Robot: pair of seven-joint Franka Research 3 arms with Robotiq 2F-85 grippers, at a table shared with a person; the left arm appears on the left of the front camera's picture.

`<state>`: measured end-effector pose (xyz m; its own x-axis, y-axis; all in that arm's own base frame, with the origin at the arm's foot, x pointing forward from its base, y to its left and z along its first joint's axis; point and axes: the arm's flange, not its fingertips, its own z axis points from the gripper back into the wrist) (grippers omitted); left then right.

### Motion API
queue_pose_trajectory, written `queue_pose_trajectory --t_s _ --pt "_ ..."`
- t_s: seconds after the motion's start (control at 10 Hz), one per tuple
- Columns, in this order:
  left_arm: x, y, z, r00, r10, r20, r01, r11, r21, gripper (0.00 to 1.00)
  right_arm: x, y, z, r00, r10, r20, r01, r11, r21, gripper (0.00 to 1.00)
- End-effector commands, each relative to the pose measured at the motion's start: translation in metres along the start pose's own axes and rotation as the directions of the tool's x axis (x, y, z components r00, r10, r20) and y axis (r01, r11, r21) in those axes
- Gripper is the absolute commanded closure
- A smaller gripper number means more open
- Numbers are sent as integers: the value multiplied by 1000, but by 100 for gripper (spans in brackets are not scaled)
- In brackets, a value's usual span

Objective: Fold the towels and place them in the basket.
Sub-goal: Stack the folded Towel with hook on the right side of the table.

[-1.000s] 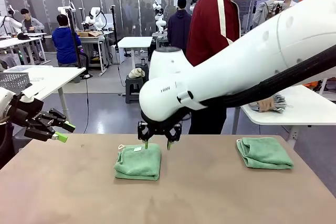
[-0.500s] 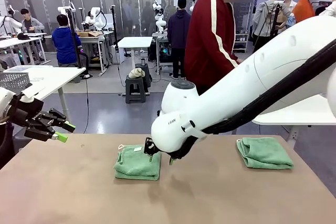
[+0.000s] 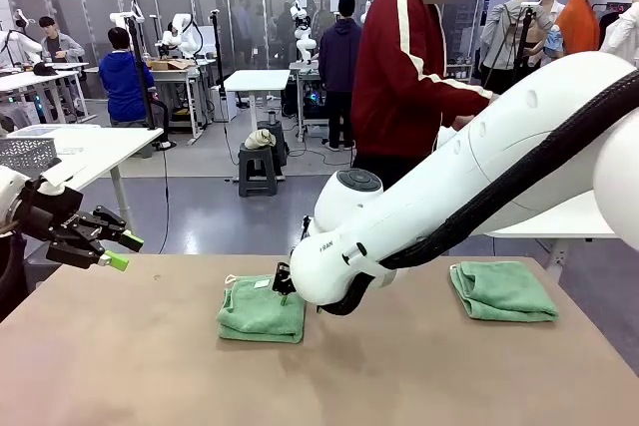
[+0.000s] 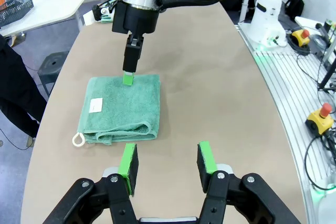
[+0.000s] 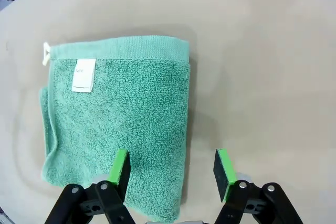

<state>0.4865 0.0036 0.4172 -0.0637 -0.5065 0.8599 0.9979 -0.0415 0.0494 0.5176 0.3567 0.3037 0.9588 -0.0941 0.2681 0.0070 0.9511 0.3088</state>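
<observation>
On the brown table (image 3: 120,366), a folded mint-green towel (image 3: 262,310) lay near the middle, its white label (image 5: 83,75) facing up. A second folded towel (image 3: 501,290) lay well apart toward the right edge. The right gripper (image 5: 174,167) hung directly over the first towel's edge with its jaws apart, one pad (image 5: 120,166) above the cloth, holding nothing. The left gripper (image 4: 166,162) stood off near the table's left side, jaws spread and empty. A person (image 3: 404,77) stood at the far side.
</observation>
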Motion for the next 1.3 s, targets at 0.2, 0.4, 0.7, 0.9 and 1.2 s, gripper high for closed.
queue_pose_trajectory --t_s 0.2,0.4,0.7,0.9,1.2 --pt "1 -3 1 1000 -2 6 2 1000 2 41 7 2 -6 999 49 16 -51 992 119 19" --pt "1 -3 1 1000 -2 6 2 1000 2 41 8 2 -10 999 45 12 -46 991 125 38" --pt "1 -3 1 1000 -2 6 2 1000 2 41 8 0 -13 999 50 6 -51 994 93 68" --pt "1 -3 1 1000 -2 6 2 1000 2 41 8 0 -17 999 55 -3 -54 995 86 87" --pt "1 -3 1 1000 -2 6 2 1000 2 41 7 4 -19 997 70 -28 -68 995 69 95"
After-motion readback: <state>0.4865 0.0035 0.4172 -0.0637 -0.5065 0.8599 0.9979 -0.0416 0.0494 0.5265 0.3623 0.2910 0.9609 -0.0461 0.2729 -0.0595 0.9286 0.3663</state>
